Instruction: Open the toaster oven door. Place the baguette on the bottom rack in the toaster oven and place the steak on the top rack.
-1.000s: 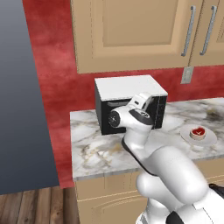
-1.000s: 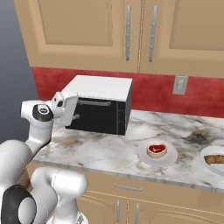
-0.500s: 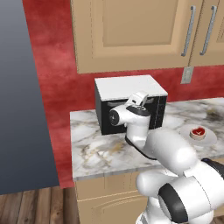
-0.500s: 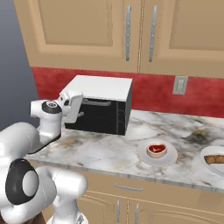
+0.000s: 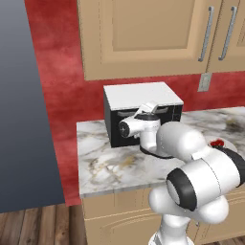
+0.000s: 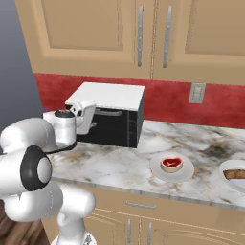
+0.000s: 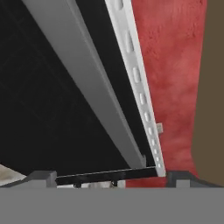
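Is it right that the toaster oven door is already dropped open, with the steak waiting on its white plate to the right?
Not quite. The toaster oven door is shut, upright against the front of the toaster oven, as the right base view shows; its grey handle bar runs close across the hand view. The steak does sit on its white plate to the right.

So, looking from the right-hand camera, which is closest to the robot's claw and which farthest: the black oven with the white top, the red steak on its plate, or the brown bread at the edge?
1. The black, white-topped toaster oven, right at the open gripper, on the counter's left.
2. The reddish steak on its round white plate, mid-counter.
3. The brown baguette, at the far right edge.
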